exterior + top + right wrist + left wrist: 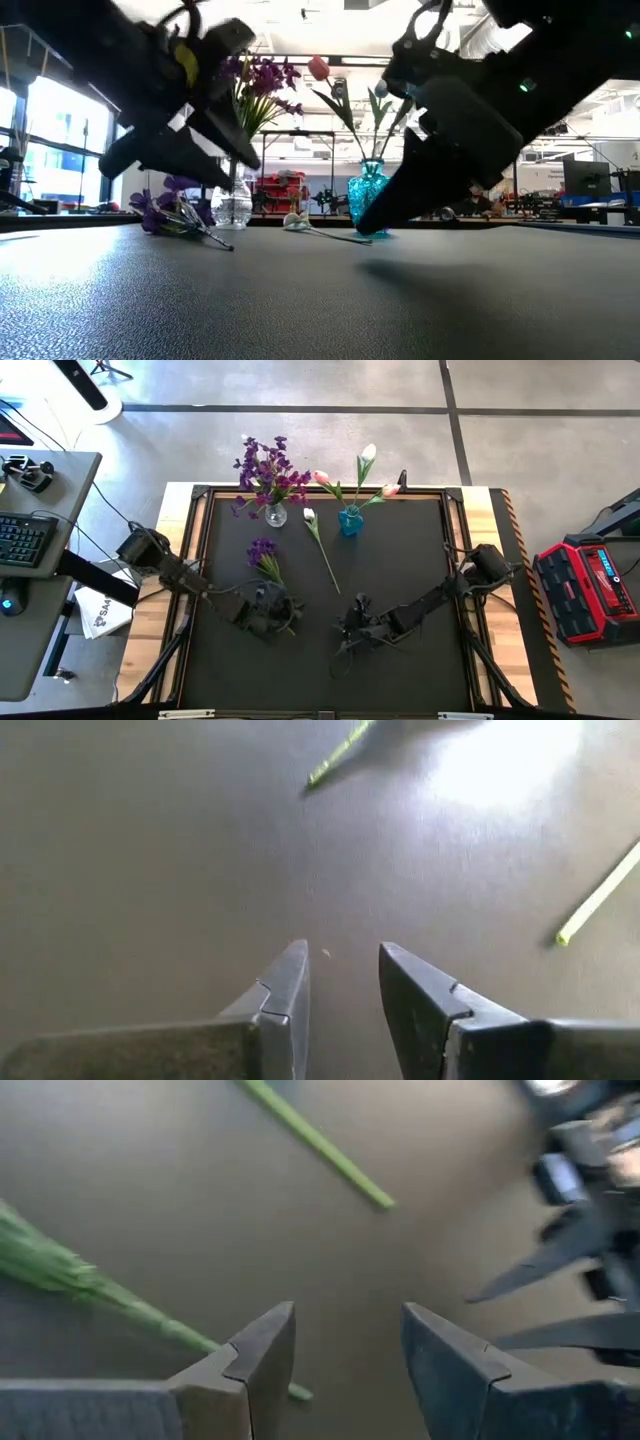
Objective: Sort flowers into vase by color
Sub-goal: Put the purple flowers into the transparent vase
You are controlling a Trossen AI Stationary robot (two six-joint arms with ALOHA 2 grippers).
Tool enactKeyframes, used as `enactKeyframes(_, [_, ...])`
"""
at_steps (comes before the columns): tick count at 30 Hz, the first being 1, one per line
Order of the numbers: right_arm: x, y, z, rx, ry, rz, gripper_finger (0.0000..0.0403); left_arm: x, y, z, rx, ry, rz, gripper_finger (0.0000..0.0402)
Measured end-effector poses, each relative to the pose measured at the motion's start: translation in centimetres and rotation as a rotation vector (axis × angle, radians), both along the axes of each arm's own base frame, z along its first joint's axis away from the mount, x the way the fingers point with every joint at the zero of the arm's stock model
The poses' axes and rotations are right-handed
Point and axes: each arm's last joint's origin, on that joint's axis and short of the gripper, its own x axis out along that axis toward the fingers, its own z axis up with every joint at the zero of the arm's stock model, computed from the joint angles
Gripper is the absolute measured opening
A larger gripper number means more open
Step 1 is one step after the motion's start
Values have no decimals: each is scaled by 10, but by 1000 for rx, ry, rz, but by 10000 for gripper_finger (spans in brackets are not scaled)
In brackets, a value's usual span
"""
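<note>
On the black mat [400, 560], 2 vases stand near the far edge: a clear glass vase [275, 514] holding a bushy bunch of purple sprigs [264, 468], and just to its right a blue vase [350, 520] holding 3 tulips [366, 456], 1 white and 2 pink. Between the 2 vases and reaching toward the middle of the mat lies a loose white tulip [309, 515], its long green stem [325, 560] running diagonally toward the near side. To the left of it lies 1 purple sprig [263, 550] flat on the mat, blossoms toward the far side, stem pointing toward the left gripper [272, 610]. That gripper hovers low over the mat near the stem end of the purple sprig; in the left wrist view its 2 dark fingers [262, 1365] stand parted with bare mat showing in the gap, nothing between them, and the green stem [120, 1305] passes just beside one finger. The right gripper [355, 628] sits low over the near middle of the mat, close to the left one and short of the tulip stem's end; in the right wrist view its fingers [288, 990] are apart by a narrow gap and hold nothing, with 2 green stem ends visible farther off on the mat.
</note>
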Motion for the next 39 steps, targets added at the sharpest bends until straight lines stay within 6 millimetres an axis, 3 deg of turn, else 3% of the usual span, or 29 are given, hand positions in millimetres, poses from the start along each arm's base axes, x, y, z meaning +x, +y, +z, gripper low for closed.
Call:
enactKeyframes(3, [-4,1,-4,-1,7,7,92,2,10,6,-36,100,59,170])
enactKeyframes(7, [-12,4,-9,1,1,16,92,-10,22,6,-37,283,158,171])
enactKeyframes(10, [-14,6,-10,-14,-33,6,92,-13,27,8,-35,328,173,179])
enactKeyframes(16, [-13,8,-7,-25,-77,-4,92,-10,40,6,-139,418,179,232])
enactKeyframes(21, [-11,9,-5,-37,-101,17,92,-9,59,0,-180,413,285,266])
enactKeyframes(31, [-10,9,-4,-42,-107,25,92,-5,102,-6,-196,513,335,256])
enactKeyframes(39, [-10,9,-4,-42,-106,25,92,-5,111,-7,-278,574,279,253])
